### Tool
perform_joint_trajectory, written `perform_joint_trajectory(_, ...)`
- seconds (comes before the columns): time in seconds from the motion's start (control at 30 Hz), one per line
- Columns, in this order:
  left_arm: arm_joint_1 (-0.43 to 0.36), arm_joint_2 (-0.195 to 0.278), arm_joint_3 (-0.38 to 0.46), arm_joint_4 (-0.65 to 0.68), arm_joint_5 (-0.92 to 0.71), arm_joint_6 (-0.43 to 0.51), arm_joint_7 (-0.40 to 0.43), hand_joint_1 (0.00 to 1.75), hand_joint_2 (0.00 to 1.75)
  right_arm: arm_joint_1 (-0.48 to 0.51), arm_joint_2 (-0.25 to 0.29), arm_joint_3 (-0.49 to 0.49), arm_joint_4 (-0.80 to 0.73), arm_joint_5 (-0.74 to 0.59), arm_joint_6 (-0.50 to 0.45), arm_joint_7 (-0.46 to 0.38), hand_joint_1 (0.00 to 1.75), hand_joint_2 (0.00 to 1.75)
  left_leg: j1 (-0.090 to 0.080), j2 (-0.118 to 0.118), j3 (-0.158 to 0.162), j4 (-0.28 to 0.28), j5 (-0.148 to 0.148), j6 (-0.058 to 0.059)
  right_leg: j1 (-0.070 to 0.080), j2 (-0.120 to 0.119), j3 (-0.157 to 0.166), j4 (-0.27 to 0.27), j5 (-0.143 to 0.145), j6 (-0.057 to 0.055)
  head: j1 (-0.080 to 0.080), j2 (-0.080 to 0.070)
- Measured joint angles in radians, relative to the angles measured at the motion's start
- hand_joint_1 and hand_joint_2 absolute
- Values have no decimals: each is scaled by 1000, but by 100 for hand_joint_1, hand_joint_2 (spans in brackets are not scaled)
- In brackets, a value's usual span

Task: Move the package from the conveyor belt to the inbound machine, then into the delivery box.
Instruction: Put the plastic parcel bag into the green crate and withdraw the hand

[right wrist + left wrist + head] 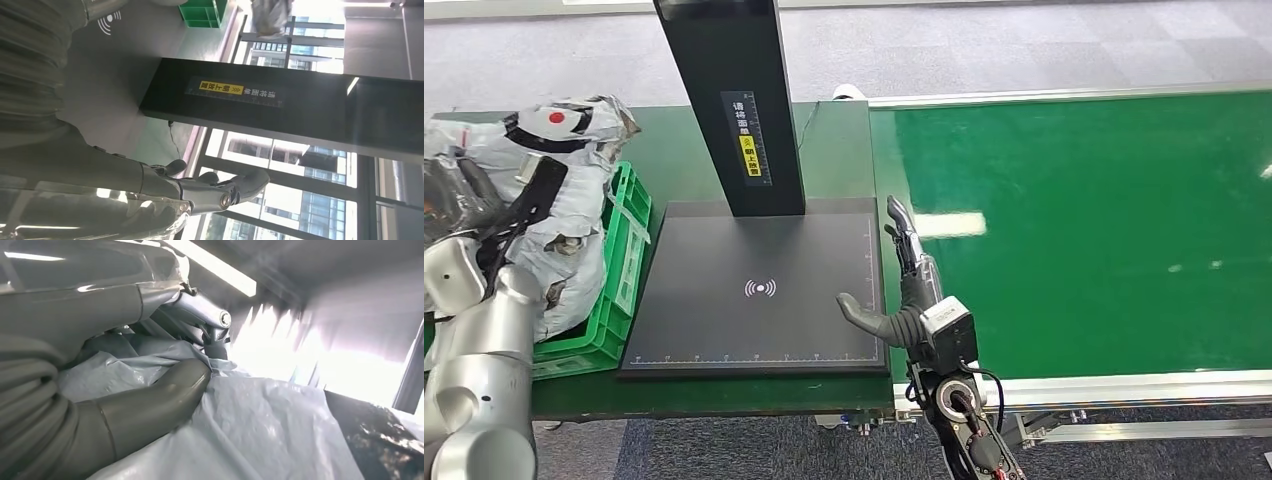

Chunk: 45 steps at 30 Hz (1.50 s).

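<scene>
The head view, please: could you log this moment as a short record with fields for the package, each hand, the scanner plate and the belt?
package: grey plastic package over the green crate, beside the scanner
left hand: left hand grips the package
right hand: right hand holds nothing, fingers apart, at the plate's belt-side edge
scanner plate: black scanner plate bare
belt: green conveyor belt carries nothing

Grey carpet floor [1044, 50] beyond and below a dark green tabletop [674, 150]. Silver metal frame rail [1124, 388] along the near edge. Through glass, a window grid [280, 165] and outside buildings.
</scene>
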State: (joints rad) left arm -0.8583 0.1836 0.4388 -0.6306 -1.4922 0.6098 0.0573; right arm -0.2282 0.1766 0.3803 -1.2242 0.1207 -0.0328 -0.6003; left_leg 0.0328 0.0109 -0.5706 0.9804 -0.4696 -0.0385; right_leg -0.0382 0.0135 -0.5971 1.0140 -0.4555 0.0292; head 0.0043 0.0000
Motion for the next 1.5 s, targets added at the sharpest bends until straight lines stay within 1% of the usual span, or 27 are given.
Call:
perform_joint_trajectory(0.07,-27,11,-22,74,-1,-93,41,175,175,0,-1,0,0,1,2,4,0,175,0,1,0,0,0,0,0,0,0,0,0,0,0,0)
perform_joint_trajectory(0.17,-55,18,-41,153,11,-239,80,175,175,-1,-2,0,0,4,11,12,0,175,0,1,0,0,0,0,0,1,0,0,0,0,0,0)
perform_joint_trajectory(0.3,-93,31,-56,220,16,-460,125,175,175,-10,-3,0,1,12,23,22,0,175,0,1,0,0,0,0,0,0,0,0,0,0,0,0)
perform_joint_trajectory(0.37,-111,37,-60,243,20,-548,152,175,175,-15,-3,-1,2,15,28,28,0,175,0,1,1,0,0,0,0,0,0,0,0,0,0,0)
perform_joint_trajectory(0.4,-118,39,-61,252,23,-583,168,175,175,-17,-3,-1,2,16,30,31,0,175,0,1,1,0,0,0,0,0,1,0,0,0,0,0)
perform_joint_trajectory(0.47,-128,43,-61,264,28,-623,201,175,175,-20,-3,-1,2,17,35,36,0,175,0,1,1,0,0,0,0,0,2,0,0,0,0,0)
perform_joint_trajectory(0.57,-135,45,-61,274,30,-628,256,175,175,-22,-2,-1,2,21,41,45,0,175,0,1,2,0,0,0,0,1,2,0,0,0,0,0)
perform_joint_trajectory(0.63,-136,46,-61,279,31,-605,278,140,175,-22,-2,-1,2,23,43,50,0,175,0,2,2,0,0,0,0,1,2,0,0,0,0,0)
perform_joint_trajectory(0.7,-133,46,-62,282,30,-563,282,53,175,-22,-2,-1,2,27,43,55,0,175,0,2,2,0,0,0,0,1,2,0,0,0,0,0)
perform_joint_trajectory(0.77,-125,45,-65,283,28,-498,271,0,175,-21,-2,-1,2,32,44,60,0,175,0,2,2,0,0,0,0,1,2,0,0,0,0,0)
perform_joint_trajectory(0.83,-114,43,-72,284,26,-422,245,0,175,-19,-2,-1,2,36,44,64,0,175,0,2,2,0,0,0,0,1,1,0,0,0,0,0)
perform_joint_trajectory(0.93,-95,35,-76,285,47,-304,180,0,175,-13,-2,-1,1,38,44,66,0,175,0,1,2,0,0,0,0,1,1,0,0,0,0,0)
perform_joint_trajectory(0.97,-88,29,-75,284,70,-259,141,0,175,-12,-2,-1,0,39,44,66,0,175,0,1,2,0,0,0,0,1,1,0,0,0,0,0)
perform_joint_trajectory(1.07,-66,6,-63,280,179,-144,-19,0,175,-7,-2,-1,0,41,43,66,0,175,0,0,2,0,0,0,0,0,2,0,0,0,0,0)
perform_joint_trajectory(1.2,-32,-31,-34,258,341,-41,-241,0,175,-5,-2,-1,0,42,42,64,0,175,-1,0,2,0,0,0,-1,0,2,0,0,0,0,0)
perform_joint_trajectory(1.27,-12,-50,-22,241,430,-14,-350,0,175,-5,-2,-1,0,42,38,62,0,175,-1,0,2,0,0,0,-1,0,2,0,0,0,0,0)
perform_joint_trajectory(1.4,39,-87,-16,189,654,-1,-558,0,175,-5,-2,-1,0,40,24,51,0,175,-1,0,2,0,0,0,-1,0,2,0,0,0,0,0)
perform_joint_trajectory(1.5,87,-115,-28,123,832,7,-671,0,175,-5,-3,0,1,35,16,43,0,175,-1,0,2,0,0,0,-1,0,2,0,0,0,0,0)
